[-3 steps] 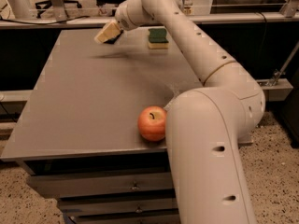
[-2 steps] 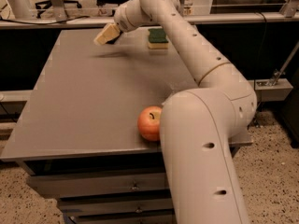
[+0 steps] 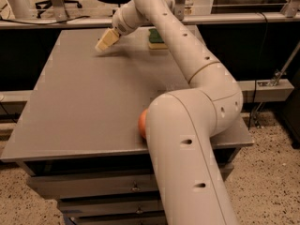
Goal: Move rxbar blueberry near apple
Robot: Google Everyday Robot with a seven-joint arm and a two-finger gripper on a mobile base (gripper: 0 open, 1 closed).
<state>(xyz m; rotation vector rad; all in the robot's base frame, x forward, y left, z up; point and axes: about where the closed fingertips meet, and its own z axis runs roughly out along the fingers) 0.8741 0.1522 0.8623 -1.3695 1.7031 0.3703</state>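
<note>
The apple sits near the table's front edge. Only a red-orange sliver of it shows, because the arm's thick near link covers the rest. My gripper is at the far left-centre of the grey table, its tan tip pointing down and left, just above the surface. It is far from the apple. The dark navy rxbar blueberry does not show anywhere in the camera view.
A green-topped yellow sponge lies at the table's far edge, right of the gripper and partly behind the arm. Drawers sit under the table front. Office chairs and a rail stand behind the table.
The arm's near link has swung left and now covers most of the apple. The gripper has dipped slightly toward the table at the far side.
</note>
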